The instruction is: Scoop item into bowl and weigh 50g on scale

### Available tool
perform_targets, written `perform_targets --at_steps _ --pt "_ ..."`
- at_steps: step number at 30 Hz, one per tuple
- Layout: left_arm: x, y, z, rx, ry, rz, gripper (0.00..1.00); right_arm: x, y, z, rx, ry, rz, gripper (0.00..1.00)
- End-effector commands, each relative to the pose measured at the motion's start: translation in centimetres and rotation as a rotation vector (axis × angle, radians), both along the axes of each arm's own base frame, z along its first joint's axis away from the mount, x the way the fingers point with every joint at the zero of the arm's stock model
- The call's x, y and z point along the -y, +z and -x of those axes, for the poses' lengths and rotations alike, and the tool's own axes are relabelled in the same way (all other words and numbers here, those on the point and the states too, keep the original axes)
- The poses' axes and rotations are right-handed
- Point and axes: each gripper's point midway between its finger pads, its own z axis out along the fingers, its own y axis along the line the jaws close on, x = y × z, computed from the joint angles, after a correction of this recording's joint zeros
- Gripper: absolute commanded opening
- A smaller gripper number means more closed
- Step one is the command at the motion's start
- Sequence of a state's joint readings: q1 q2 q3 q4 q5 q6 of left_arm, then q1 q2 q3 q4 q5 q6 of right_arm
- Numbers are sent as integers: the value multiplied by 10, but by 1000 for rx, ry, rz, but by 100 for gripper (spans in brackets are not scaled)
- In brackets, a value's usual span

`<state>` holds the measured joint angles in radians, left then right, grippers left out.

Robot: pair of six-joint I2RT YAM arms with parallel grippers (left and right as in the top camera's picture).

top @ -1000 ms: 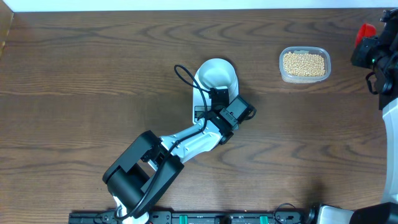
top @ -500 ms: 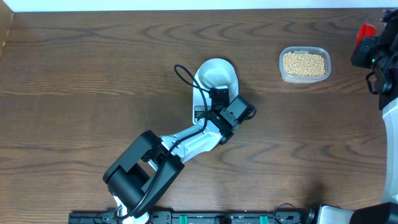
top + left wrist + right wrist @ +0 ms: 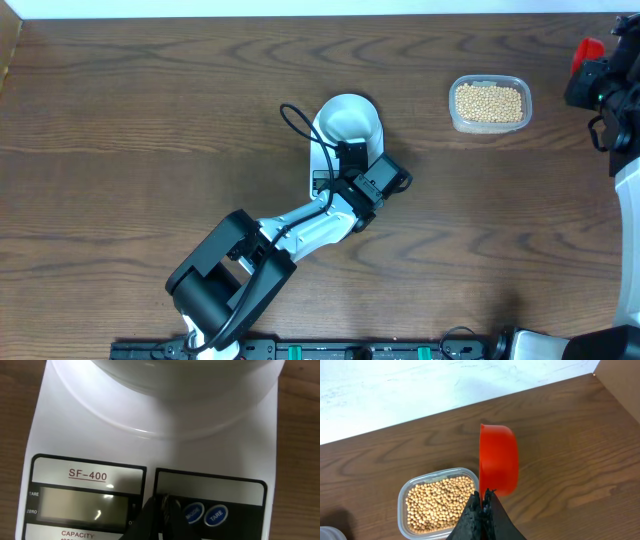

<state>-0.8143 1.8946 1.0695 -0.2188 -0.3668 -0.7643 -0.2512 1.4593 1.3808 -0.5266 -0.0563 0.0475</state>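
The left arm [image 3: 290, 225] reaches up from the bottom edge, across the brown tabletop [image 3: 130, 120], to the scale [image 3: 316, 172]. The scale lies near the middle of the tabletop. The left fingers [image 3: 162, 505] are pressed together, with nothing between them. Their tip is over the front of the scale, between the grey screen [image 3: 85, 505] and two round blue buttons [image 3: 193, 513]. I cannot tell if the tip touches the scale. The white bowl [image 3: 348, 118] sits on top of the scale, at its far end.

To the right, well apart from the scale, stands a clear tub [image 3: 454, 120]. It is full of small tan beans [image 3: 489, 103]. All the beans I can see are in the tub.

Further right, at the edge of the overhead view, are the right fingers [image 3: 484, 497]. They are pinching a red scoop [image 3: 498, 460]. The scoop is tipped on its side and is held above the tabletop. In the right wrist view it sits just to the right of the tub.
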Motion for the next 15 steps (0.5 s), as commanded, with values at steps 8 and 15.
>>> perform_targets --at_steps 8,15 --pt "-15 -22 7 -42 25 -60 7 1 7 -1 15 8 10 1" --pt "-12 -23 6 -39 4 -61 7 1 7 -1 15 8 10 1"
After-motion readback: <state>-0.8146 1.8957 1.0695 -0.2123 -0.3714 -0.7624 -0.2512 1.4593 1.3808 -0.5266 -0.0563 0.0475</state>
